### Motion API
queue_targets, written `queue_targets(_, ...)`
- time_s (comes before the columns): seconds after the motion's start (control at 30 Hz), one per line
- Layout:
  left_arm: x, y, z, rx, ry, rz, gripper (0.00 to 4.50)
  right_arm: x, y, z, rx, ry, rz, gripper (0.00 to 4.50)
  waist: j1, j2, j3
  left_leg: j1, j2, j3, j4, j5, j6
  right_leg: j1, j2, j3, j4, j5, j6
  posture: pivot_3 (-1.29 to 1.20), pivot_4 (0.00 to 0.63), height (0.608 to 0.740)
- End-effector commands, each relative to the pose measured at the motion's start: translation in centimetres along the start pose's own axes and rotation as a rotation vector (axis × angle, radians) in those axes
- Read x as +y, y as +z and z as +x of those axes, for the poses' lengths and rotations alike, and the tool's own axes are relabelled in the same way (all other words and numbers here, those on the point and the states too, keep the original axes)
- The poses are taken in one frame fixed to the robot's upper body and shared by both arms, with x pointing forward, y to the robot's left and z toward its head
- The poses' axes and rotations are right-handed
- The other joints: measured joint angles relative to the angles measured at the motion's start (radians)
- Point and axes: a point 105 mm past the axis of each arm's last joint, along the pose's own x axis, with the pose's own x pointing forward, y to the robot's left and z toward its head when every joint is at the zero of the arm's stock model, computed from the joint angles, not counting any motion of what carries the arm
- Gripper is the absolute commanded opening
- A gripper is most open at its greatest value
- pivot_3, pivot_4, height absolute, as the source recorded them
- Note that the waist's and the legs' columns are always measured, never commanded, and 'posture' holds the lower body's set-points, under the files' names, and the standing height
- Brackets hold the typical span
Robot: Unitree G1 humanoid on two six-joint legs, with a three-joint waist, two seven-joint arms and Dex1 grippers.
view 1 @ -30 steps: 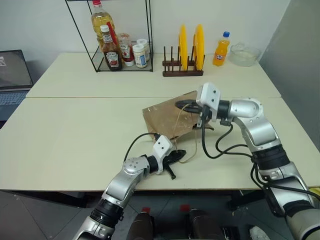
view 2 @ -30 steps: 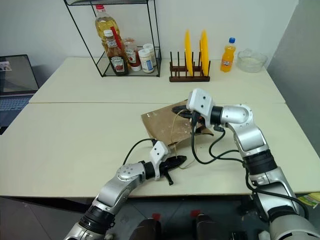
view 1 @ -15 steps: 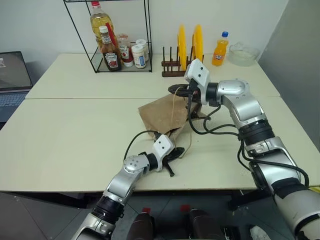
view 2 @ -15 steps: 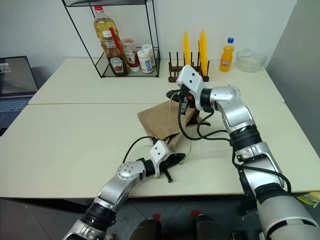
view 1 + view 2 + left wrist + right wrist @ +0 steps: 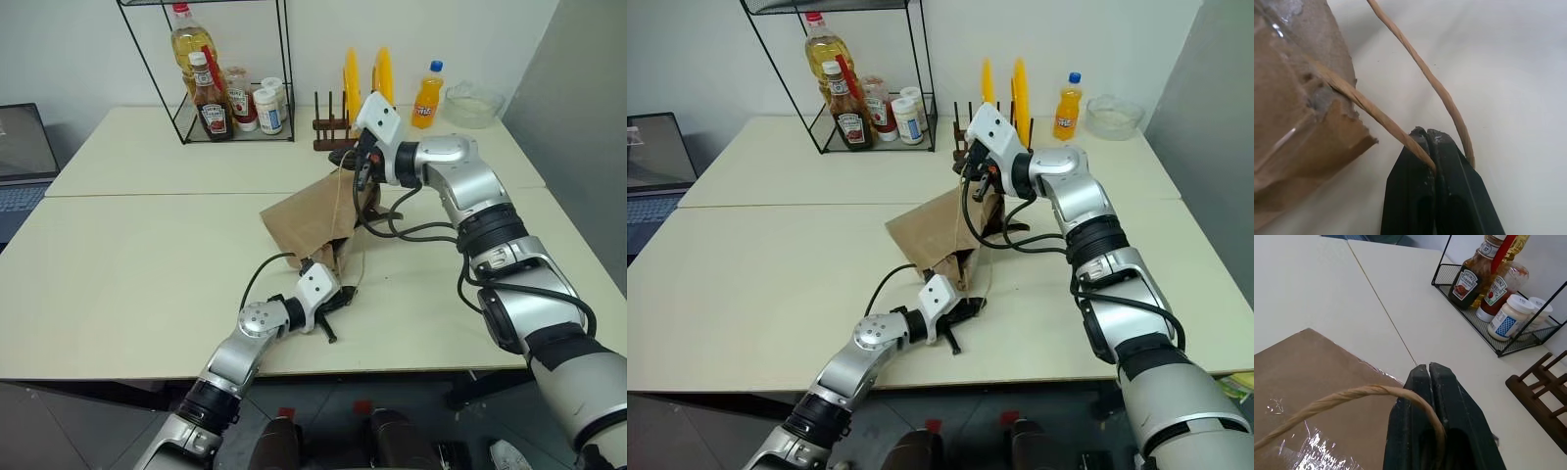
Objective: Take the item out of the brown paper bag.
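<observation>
While both grippers pinch a string handle each, right gripper (image 5: 969, 168) raised, left gripper (image 5: 970, 308) low, the bag (image 5: 936, 233) hangs tilted; next, likely open its mouth.

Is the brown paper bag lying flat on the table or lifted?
Partly lifted. The right hand, shut on one string handle, holds the brown paper bag's top up; the left hand pinches the other handle low near the table.
</observation>
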Motion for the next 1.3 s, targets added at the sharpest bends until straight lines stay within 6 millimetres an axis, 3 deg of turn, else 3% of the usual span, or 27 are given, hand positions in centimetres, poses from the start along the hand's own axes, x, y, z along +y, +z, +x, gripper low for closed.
queue_targets(0.03,-1.5,-7.9,-1.9,0.284,-0.023,-0.093,0.02,-2.3,5.9,-1.2,-0.147,-0.096,-0.113,0.00,0.000,0.000,0.000,0.000,0.000,0.000,-0.001,0.000,0.000,0.000,0.000,0.000,0.000,0.000,0.000,0.00,0.150,0.740)
queue_targets(0.37,-1.1,-8.6,-3.7,0.318,-0.033,-0.082,0.02,-3.1,6.7,-1.6,-0.143,-0.133,-0.126,0.00,-0.018,-0.001,-0.010,0.004,0.002,0.001,-0.008,0.000,0.000,0.002,0.002,0.001,-0.005,0.000,-0.001,0.00,0.150,0.740)
queue_targets(0.57,0.2,-9.2,-5.3,0.348,0.008,-0.064,0.02,-3.1,7.5,-2.3,-0.153,-0.142,-0.125,0.00,-0.037,-0.001,-0.010,0.006,0.005,0.001,-0.010,0.000,0.001,0.002,0.004,0.003,-0.005,-0.001,-0.002,0.00,0.150,0.740)
queue_targets(0.8,0.6,-9.6,-6.0,0.361,0.024,-0.075,0.02,-0.7,9.1,-3.2,-0.193,-0.106,-0.085,0.00,-0.047,-0.001,-0.011,0.007,0.013,0.003,-0.011,-0.001,0.001,0.002,0.008,0.003,-0.005,-0.002,-0.001,0.00,0.150,0.740)
queue_targets(1.0,-0.8,-10.0,-6.3,0.368,-0.041,-0.099,0.02,0.1,6.5,-2.8,-0.132,-0.112,-0.067,0.00,-0.050,-0.003,-0.013,0.012,0.017,0.004,-0.013,-0.001,0.001,0.003,0.013,0.004,-0.005,-0.003,-0.003,0.00,0.150,0.740)
queue_targets(1.17,-1.0,-9.6,-7.2,0.352,-0.054,-0.145,1.13,-0.1,5.3,-2.5,-0.103,-0.123,-0.055,0.00,-0.055,-0.003,-0.013,0.016,0.018,0.007,-0.022,-0.001,0.001,0.002,0.015,0.007,-0.005,-0.006,-0.007,0.00,0.150,0.740)
queue_targets(1.3,-1.5,-9.3,-9.5,0.371,-0.082,-0.172,2.26,-0.2,5.1,-2.3,-0.101,-0.127,-0.053,0.00,-0.056,-0.003,-0.013,0.016,0.019,0.005,-0.027,-0.001,0.002,0.001,0.015,0.008,-0.005,-0.008,-0.011,0.00,0.150,0.740)
